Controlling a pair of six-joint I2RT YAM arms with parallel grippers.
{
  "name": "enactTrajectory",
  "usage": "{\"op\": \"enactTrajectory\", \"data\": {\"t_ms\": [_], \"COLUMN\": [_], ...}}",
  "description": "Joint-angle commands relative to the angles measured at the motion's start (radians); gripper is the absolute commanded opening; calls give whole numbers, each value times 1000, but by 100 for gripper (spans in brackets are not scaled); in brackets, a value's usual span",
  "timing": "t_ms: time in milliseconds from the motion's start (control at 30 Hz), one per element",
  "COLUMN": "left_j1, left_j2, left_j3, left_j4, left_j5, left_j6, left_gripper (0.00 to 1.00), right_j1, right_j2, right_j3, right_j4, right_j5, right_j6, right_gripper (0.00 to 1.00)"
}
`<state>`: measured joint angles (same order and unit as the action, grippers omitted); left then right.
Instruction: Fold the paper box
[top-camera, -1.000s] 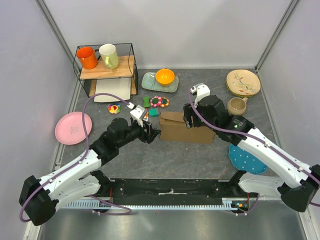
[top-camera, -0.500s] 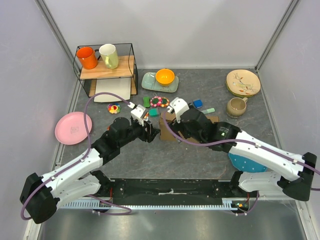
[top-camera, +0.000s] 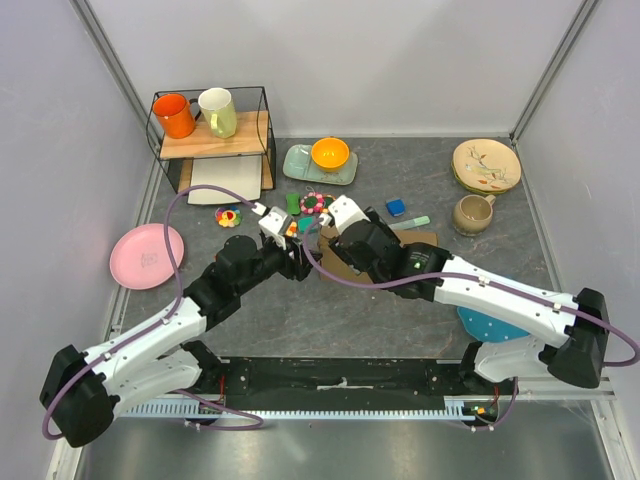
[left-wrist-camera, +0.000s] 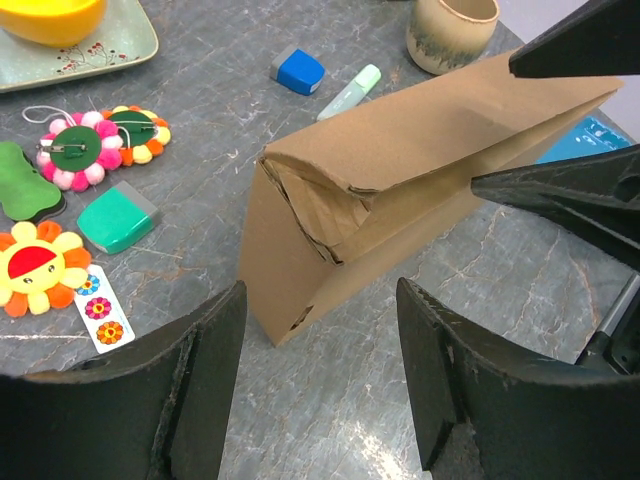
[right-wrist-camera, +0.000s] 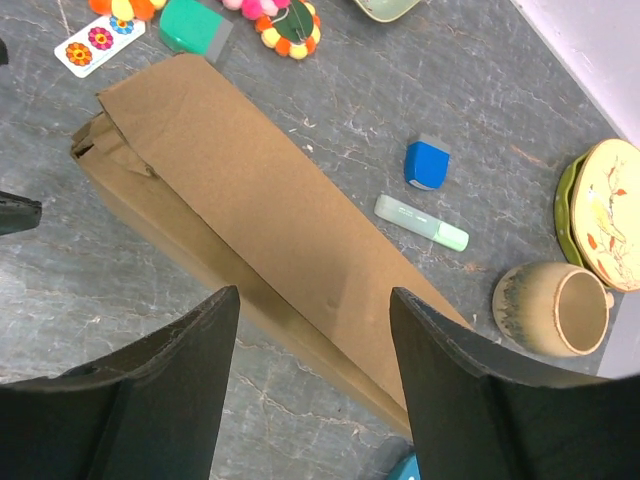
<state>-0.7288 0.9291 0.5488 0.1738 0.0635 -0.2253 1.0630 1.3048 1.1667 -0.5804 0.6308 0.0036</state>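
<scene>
The paper box (left-wrist-camera: 400, 170) is a long brown cardboard shape lying on the grey table, its open triangular end showing crumpled inner flaps. My left gripper (left-wrist-camera: 320, 290) is open and empty, well above the table just short of that end. It also shows in the top view, left gripper (top-camera: 297, 262). My right gripper (right-wrist-camera: 312, 295) is open above the paper box (right-wrist-camera: 250, 200), its fingers (left-wrist-camera: 560, 190) on either side of the upper long edge. The right arm (top-camera: 400, 262) hides most of the paper box (top-camera: 333, 264) from above.
Beyond the box lie a blue eraser (top-camera: 396, 208), a green highlighter (top-camera: 415, 222) and a brown mug (top-camera: 473, 212). Felt toys (top-camera: 318, 202), a teal eraser (left-wrist-camera: 115, 220) and a sticker strip (left-wrist-camera: 100, 308) lie near its left end. A pink plate (top-camera: 146, 256) and a blue plate (top-camera: 495, 320) flank the arms.
My right arm has shifted a little left over the box. The left arm has barely moved.
</scene>
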Motion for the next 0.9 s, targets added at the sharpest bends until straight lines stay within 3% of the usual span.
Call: {"op": "enactTrajectory", "data": {"t_ms": [0,67,200,333,867], "left_j1": [-3,-1,-3,-3,-4], "left_j2": [8,8,1,-9,34], "left_j3": [2,0,-6,-18,-18], "left_j4": [72,73,76,89,299], "left_j5": [-17,-17,-25,-36,-33], "left_j6": [-11,-9,-5,-11,-13], "left_gripper": [68,68,68,68,67], "right_j1": [8,9,18,35,58], "right_j2": [33,39,73,93,113], "right_j3": [33,30,31,36,113], "right_j4": [57,65,77,76,-27], "right_j5": [66,66,87,122,129], "right_j6": [-33,-40,-48,-47,59], "right_gripper": [67,63,42,30,15]}}
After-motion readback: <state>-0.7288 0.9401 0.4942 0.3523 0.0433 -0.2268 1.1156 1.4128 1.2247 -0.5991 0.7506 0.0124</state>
